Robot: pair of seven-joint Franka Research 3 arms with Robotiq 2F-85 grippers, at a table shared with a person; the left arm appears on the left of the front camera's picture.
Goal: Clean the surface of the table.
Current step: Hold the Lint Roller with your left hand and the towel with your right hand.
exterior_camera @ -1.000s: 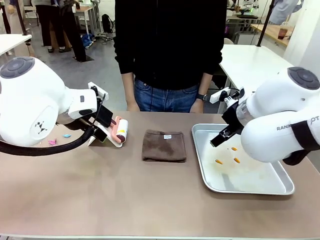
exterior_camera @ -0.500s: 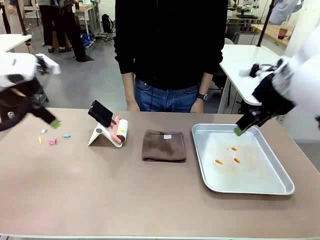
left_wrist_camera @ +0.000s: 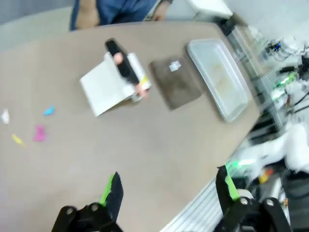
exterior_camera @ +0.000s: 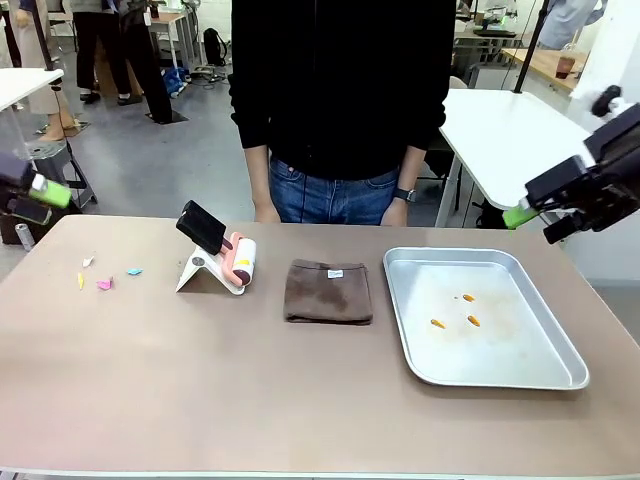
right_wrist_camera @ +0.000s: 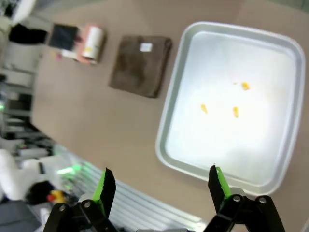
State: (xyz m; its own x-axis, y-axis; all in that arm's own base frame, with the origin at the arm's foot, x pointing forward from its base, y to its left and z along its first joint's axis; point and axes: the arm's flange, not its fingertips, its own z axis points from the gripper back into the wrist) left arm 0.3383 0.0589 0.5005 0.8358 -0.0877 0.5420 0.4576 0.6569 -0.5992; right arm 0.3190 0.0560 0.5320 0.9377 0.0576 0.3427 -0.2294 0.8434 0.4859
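Note:
The tan-brown table (exterior_camera: 250, 390) carries several small coloured paper scraps (exterior_camera: 103, 284) near its left end. My left gripper (exterior_camera: 40, 200) hangs open beyond the table's left edge. My right gripper (exterior_camera: 535, 212) is open in the air past the far right corner of the metal tray (exterior_camera: 540, 375). From high up, the left wrist view looks past my open left gripper (left_wrist_camera: 169, 188) at the table (left_wrist_camera: 145, 145) and the scraps (left_wrist_camera: 39, 133). My open right gripper (right_wrist_camera: 161, 187) hovers over the table's edge (right_wrist_camera: 120, 145) beside the tray (right_wrist_camera: 260, 130).
A lint roller on a white stand (exterior_camera: 225, 260) sits left of centre, a folded brown cloth (exterior_camera: 328, 291) in the middle. Three orange bits (exterior_camera: 455, 312) lie in the tray. A person in a black top (exterior_camera: 340, 100) stands at the far edge.
Both arms have pulled back from over the table. The left swung off to the left edge, the right rose away from the tray to the right. Both grippers stayed open.

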